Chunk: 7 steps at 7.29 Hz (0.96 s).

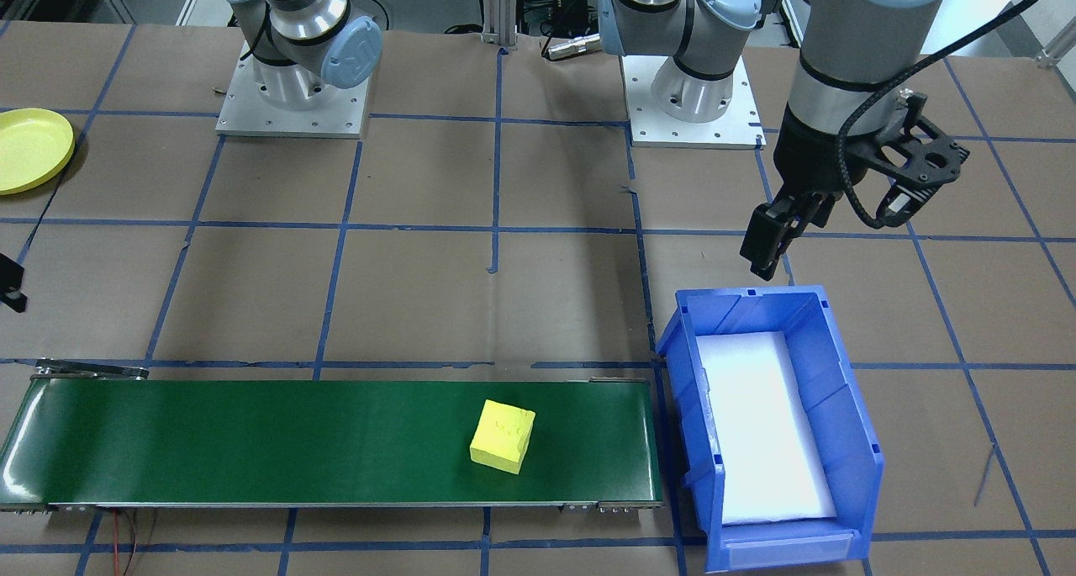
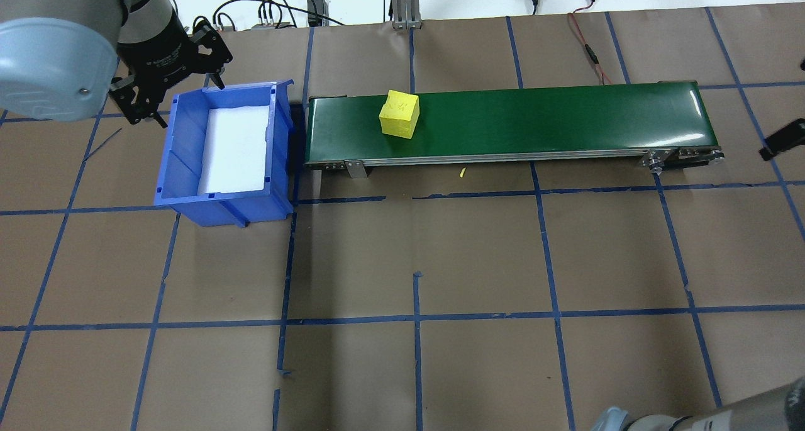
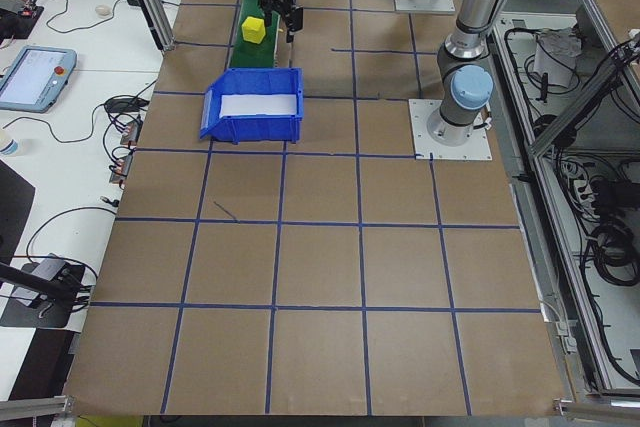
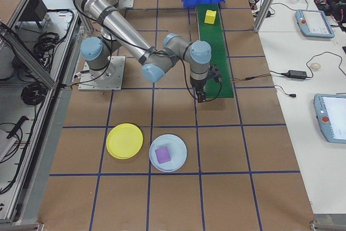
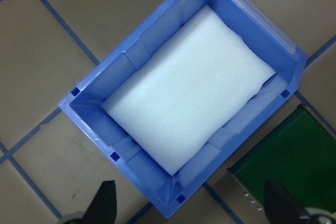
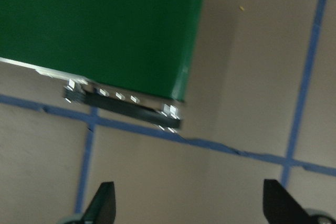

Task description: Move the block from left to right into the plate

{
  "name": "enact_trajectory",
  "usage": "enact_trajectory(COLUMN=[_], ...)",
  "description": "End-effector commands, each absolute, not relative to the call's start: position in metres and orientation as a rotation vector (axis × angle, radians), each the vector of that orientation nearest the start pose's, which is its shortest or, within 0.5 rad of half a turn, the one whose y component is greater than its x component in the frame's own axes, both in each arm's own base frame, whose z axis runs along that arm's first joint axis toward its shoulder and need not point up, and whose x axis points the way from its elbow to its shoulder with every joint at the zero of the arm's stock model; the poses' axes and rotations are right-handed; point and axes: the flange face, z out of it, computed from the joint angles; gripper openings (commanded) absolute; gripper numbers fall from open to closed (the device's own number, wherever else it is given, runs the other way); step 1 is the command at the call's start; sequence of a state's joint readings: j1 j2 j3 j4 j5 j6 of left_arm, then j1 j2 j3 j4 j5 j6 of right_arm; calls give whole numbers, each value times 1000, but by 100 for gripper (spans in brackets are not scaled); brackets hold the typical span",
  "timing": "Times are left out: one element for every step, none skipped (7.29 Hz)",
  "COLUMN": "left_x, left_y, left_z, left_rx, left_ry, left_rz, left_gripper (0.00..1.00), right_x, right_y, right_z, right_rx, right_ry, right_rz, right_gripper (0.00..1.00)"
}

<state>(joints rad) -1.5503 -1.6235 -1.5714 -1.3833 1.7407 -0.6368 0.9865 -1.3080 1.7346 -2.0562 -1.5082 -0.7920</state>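
The yellow block (image 1: 502, 435) sits on the green belt (image 1: 252, 441). Both hands, left hand (image 5: 189, 208) and right hand (image 6: 189, 208), are wide open and hold nothing.

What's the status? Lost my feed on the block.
Left gripper open over the bin, empty. Right gripper open past the belt's end, empty. Block on the belt near the bin; yellow plate empty. Nothing in the way.

Front and overhead views face each other steeply across the tabletop (image 2: 440, 255), sharing the green conveyor (image 1: 252, 441) and blue bin (image 2: 188, 185). Side views look lengthwise from opposite ends. Wrist cameras look straight down, close.
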Motion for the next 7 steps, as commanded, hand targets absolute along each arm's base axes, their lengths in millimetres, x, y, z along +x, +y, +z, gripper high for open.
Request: enact_trajectory(left_x=[-105, -107, -108, -106, -104, -102, -99], left_y=[-497, -492, -495, -499, -503, -506, -508], left_z=[512, 519, 515, 510, 501, 497, 496], left_rx=[-583, -434, -293, -166, -30, -46, -55], left_ry=[2939, 2972, 3022, 3029, 3082, 3178, 3188], left_rz=[-253, -259, -241, -222, -201, -205, -202], left_gripper=[100, 100, 100, 100, 100, 100, 100], right_x=[-39, 7, 46, 71, 94, 101, 106], right_y=[-599, -609, -617, -628, -638, -642, -642], right_z=[335, 341, 331, 328, 322, 325, 323], right_rx=[-91, 28, 80, 187, 233, 242, 268], right_ry=[3065, 3039, 2984, 2915, 2895, 2892, 2882], right_rz=[-194, -204, -194, -178, -160, -173, -162], right_gripper=[100, 100, 100, 100, 100, 100, 99])
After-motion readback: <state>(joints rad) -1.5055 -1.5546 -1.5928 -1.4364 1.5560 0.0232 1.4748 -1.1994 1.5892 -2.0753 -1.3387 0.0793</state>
